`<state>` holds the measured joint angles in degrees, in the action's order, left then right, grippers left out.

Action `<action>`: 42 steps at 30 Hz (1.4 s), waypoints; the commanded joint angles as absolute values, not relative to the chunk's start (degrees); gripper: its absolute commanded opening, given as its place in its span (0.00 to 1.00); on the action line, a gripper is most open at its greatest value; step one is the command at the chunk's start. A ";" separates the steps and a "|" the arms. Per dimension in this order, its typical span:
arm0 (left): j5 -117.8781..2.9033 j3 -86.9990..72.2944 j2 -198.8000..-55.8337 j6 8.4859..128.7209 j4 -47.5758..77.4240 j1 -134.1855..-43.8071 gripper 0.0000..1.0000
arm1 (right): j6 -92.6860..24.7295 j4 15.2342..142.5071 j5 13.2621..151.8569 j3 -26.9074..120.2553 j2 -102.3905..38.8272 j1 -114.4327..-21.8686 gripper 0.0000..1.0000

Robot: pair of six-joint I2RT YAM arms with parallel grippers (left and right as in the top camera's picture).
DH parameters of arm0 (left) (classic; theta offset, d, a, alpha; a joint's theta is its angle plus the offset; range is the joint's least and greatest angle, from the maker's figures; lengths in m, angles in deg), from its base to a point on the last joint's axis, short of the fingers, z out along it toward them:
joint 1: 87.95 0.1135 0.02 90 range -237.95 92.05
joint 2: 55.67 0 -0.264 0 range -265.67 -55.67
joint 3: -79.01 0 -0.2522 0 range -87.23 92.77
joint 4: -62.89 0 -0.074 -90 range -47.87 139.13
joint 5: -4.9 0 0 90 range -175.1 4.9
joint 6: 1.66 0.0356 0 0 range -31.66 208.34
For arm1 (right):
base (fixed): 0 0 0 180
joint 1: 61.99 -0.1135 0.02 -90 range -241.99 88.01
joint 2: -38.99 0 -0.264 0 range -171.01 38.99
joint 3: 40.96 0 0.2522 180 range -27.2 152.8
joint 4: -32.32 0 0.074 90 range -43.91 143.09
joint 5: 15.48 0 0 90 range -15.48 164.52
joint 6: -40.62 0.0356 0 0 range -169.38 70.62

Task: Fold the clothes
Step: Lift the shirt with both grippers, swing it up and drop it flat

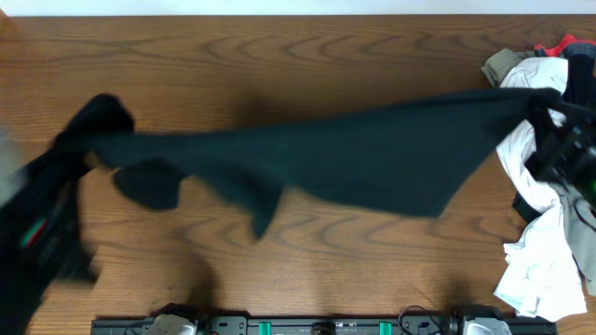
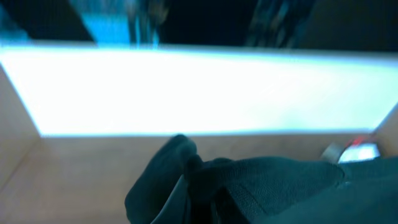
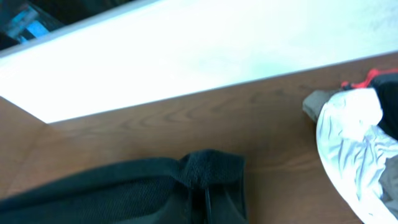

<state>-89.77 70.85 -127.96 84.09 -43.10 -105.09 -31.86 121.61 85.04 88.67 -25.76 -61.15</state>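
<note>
The clothes (image 1: 354, 163), a black shirt, hang stretched across the wooden table (image 1: 279, 56) between my two grippers, with a fold and a sleeve drooping at the left of centre. My left gripper (image 1: 98, 119) is shut on a bunched corner at the far left; that arm is blurred. At the far right my right gripper (image 1: 543, 110) is shut on the opposite corner. In the left wrist view the bunched black fabric (image 2: 186, 171) covers the fingers. In the right wrist view the pinched fabric (image 3: 208, 169) likewise hides the fingertips.
A pile of other garments (image 1: 540, 242), white with grey and red pieces, lies at the table's right edge, under the right arm; it also shows as a white heap (image 3: 354, 137). A black rail (image 1: 326, 326) runs along the front edge.
</note>
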 commanded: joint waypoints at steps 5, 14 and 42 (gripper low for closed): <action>-93.46 72.71 -132.18 85.14 -46.31 -105.05 0.06 | -32.25 121.70 83.29 91.27 -27.84 -60.66 0.01; -94.34 70.04 -156.75 97.40 -26.59 -102.34 0.06 | -32.80 105.20 87.58 91.27 -47.62 -60.71 0.01; -85.25 69.80 -159.72 106.49 -47.60 -98.23 0.53 | -51.94 123.78 99.58 91.58 -55.44 -56.36 0.48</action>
